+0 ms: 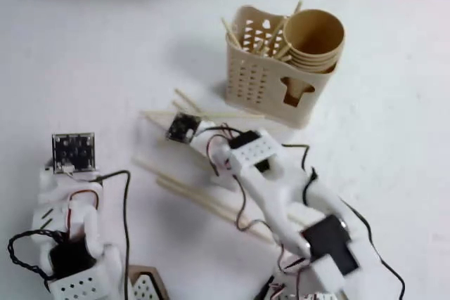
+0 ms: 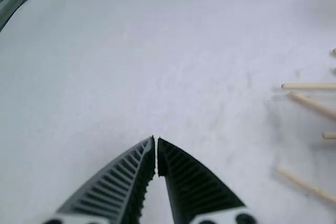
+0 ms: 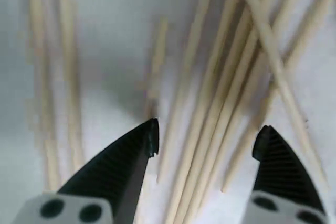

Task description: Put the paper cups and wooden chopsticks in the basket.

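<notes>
Paper cups (image 1: 313, 36) stacked in basket (image 1: 271, 75), 1 o'clock on desk (image 1: 105, 54); several chopsticks (image 3: 212, 108) stood alongside.
More chopsticks lay loose at the basket's 7 o'clock, partly hidden under the right arm. Right hand (image 3: 207, 140) was spread apart over them, contact unclear. Left hand (image 2: 156, 142) was at 8 o'clock, tips together, holding nothing.

white table (image 1: 91, 61) (loose chopsticks (image 1: 186, 192), basket (image 1: 256, 79))

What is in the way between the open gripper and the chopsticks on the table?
Nothing that I can see. The right gripper is open just above the loose chopsticks, which lie on the table directly beneath it.
</notes>
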`<state>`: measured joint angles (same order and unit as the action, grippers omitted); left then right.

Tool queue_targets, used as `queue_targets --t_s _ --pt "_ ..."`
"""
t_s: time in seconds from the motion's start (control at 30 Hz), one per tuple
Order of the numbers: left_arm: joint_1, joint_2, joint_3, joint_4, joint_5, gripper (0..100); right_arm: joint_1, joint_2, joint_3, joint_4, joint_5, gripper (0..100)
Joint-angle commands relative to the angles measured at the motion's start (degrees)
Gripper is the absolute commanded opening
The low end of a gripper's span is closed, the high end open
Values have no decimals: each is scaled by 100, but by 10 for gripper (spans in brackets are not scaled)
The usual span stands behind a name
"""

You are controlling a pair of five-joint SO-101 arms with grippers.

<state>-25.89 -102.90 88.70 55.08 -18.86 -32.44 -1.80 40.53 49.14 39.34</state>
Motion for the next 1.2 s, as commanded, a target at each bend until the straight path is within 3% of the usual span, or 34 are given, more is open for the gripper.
queue_targets --t_s 0.0,0.17,0.83,1.17 --pt "-31 -57 -53 -141 26 30 22 611 -677 251 62 211" --pt "-31 -57 -53 -141 18 30 22 936 -1143 716 70 51" --pt "-31 -57 -53 -141 18 30 -57 927 -1222 1437 396 19" --pt "-31 -57 -53 -149 18 30 -48 -1138 -1327 2062 141 19"
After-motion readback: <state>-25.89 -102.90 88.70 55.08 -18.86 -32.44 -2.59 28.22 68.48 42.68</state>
